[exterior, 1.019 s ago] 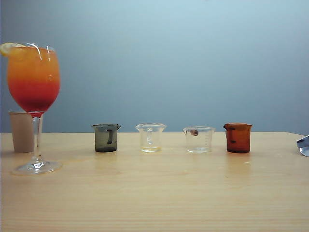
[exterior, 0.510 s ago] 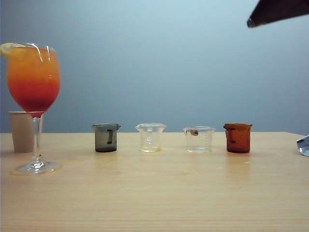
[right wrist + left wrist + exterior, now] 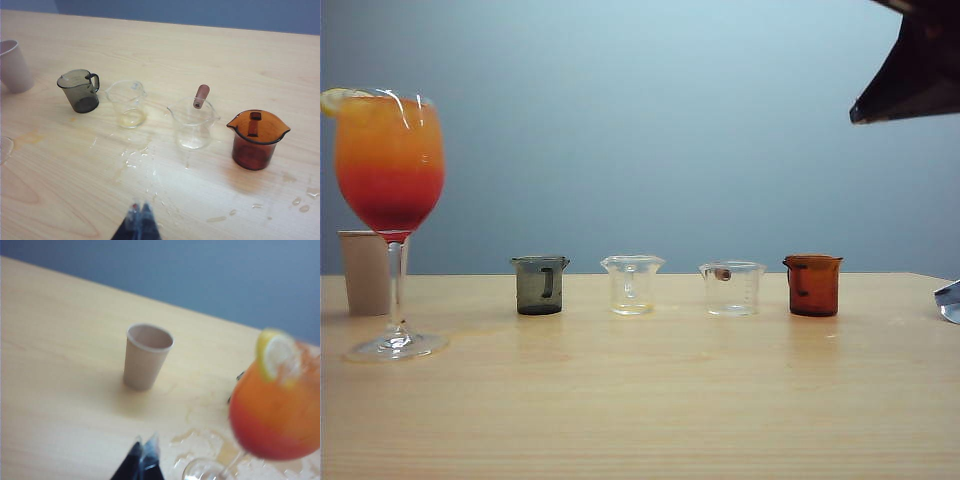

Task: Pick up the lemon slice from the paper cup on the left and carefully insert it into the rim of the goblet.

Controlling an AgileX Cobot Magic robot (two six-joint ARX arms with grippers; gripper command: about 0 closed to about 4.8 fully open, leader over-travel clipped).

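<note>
Lemon slice sits on goblet rim, standing on edge, flat face toward left wrist camera. Paper cup upright beside goblet. Left gripper fingers together, holding nothing, above table. Right gripper fingers together, above beakers.

We saw the lemon slice cut by the left edge of the exterior frame, the paper cup partly hidden behind the goblet. In the left wrist view the goblet was blurred, its foot cut off at the bottom edge. The left pincer and right pincer showed only their closed tips at each frame's bottom edge.
</note>
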